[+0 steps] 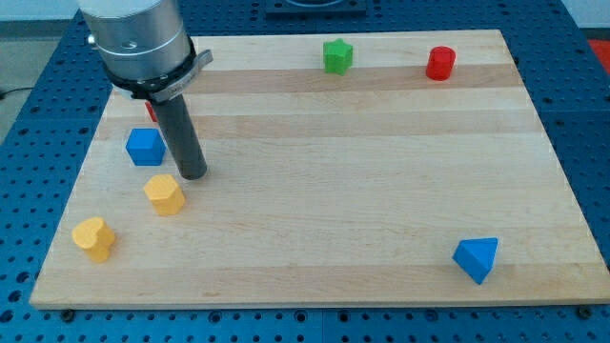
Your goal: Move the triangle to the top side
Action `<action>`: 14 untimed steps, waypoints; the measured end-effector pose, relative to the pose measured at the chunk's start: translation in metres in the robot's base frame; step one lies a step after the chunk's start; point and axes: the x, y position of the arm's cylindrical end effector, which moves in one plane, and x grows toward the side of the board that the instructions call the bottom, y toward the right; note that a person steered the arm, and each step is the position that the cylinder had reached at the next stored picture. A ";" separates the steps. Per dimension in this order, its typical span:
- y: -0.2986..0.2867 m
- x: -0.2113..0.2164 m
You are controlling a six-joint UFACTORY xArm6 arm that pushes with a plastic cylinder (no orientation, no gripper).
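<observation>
The blue triangle [476, 258] lies near the board's bottom right corner. My tip [193, 175] rests on the board at the view's left, far from the triangle. It stands just right of a blue cube [145, 147] and just above a yellow block [165, 194], touching neither as far as I can see. The rod rises from the tip to the arm's grey housing at the top left.
A yellow heart-like block [94, 238] sits at the bottom left. A green star-shaped block [336, 56] and a red cylinder [440, 63] sit along the top edge. A red block [151, 110] is mostly hidden behind the arm. The wooden board [334, 171] lies on a blue perforated table.
</observation>
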 end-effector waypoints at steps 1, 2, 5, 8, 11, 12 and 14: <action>0.004 0.000; 0.098 0.000; 0.392 0.041; 0.421 0.149; 0.342 0.156; 0.330 0.156; 0.317 0.149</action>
